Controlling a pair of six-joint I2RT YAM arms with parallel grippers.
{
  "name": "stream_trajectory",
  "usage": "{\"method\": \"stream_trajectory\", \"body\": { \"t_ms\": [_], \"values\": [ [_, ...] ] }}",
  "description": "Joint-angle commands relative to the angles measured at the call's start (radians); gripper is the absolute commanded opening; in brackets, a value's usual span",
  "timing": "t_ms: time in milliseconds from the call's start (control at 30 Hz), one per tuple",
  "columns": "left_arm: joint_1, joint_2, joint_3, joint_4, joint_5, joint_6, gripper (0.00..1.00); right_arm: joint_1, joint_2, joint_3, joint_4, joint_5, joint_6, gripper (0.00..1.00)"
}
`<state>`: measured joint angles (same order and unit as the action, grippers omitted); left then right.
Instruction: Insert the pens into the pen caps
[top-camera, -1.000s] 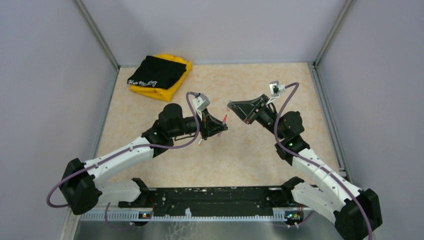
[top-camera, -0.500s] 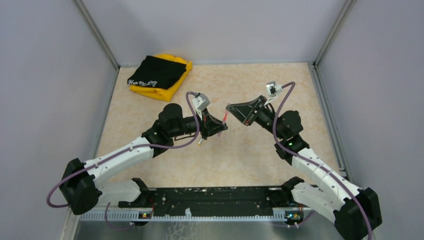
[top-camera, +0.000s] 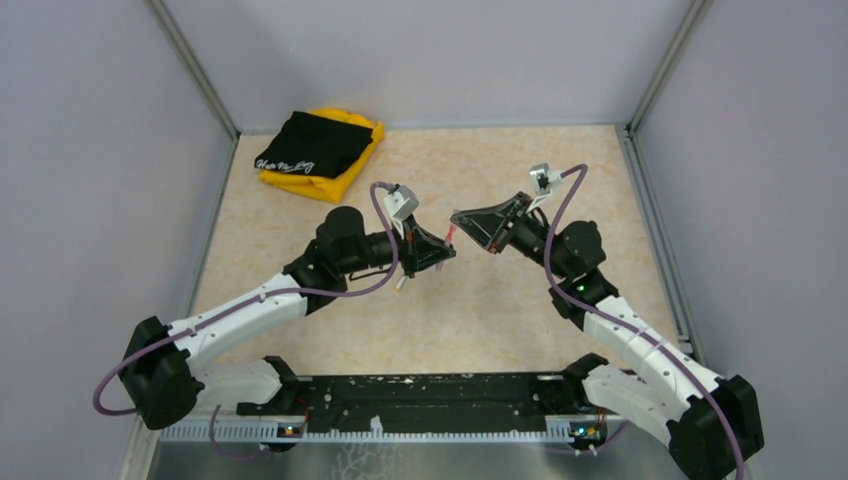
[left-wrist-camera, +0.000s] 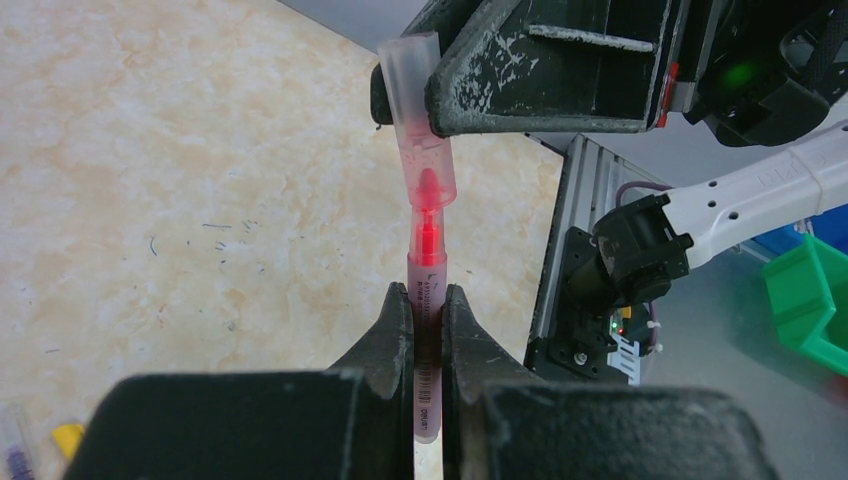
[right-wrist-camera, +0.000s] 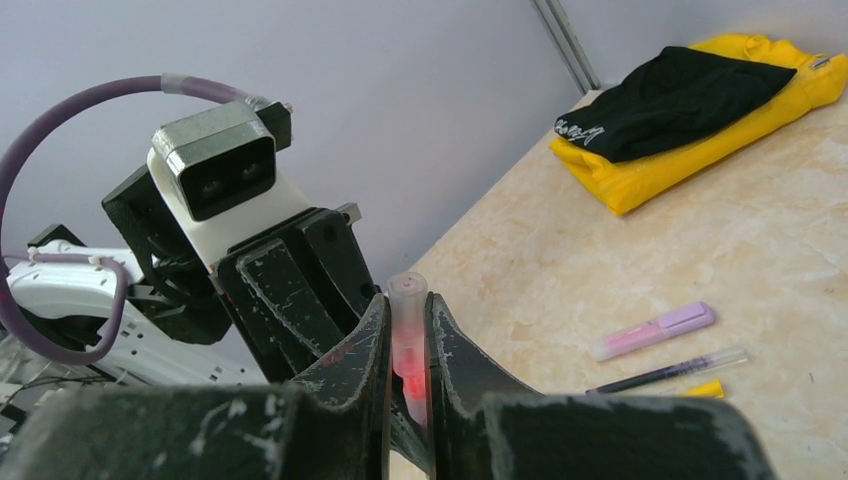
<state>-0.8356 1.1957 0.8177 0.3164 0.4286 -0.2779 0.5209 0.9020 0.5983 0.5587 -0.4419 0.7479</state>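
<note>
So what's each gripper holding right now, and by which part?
The left gripper pinches the red pen around its barrel, below the tip. The right gripper clamps the pink cap by its sides, with the pen's tip inside it.

Print on pen (left-wrist-camera: 428, 278), shirt (top-camera: 312, 142) unreadable (too small).

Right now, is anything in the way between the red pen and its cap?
No, nothing visible is. The left gripper holds the red pen, the right gripper holds the pink cap, and the pen's red tip sits just inside the cap's open end.
</note>
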Motion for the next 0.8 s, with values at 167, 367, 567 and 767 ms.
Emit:
{"method": "stream_trajectory", "body": {
  "t_ms": [167,367,567,767],
  "values": [
    [-0.004,0.011,0.051,0.076,-0.013,-0.028,0.0,0.004,0.002,0.007,0.036,-0.057,-0.036,0.0],
    [-0.004,0.015,0.064,0.094,-0.024,-0.042,0.0,0.004,0.001,-0.003,0.019,-0.084,-0.061,0.0],
    [-0.003,0.013,0.074,0.099,-0.05,-0.044,0.0,0.003,-0.001,0.006,-0.038,-0.137,-0.114,0.05],
    [-0.003,0.014,0.078,0.112,-0.057,-0.049,0.0,0.004,-0.007,0.008,-0.049,-0.162,-0.106,0.2]
  ]
}}
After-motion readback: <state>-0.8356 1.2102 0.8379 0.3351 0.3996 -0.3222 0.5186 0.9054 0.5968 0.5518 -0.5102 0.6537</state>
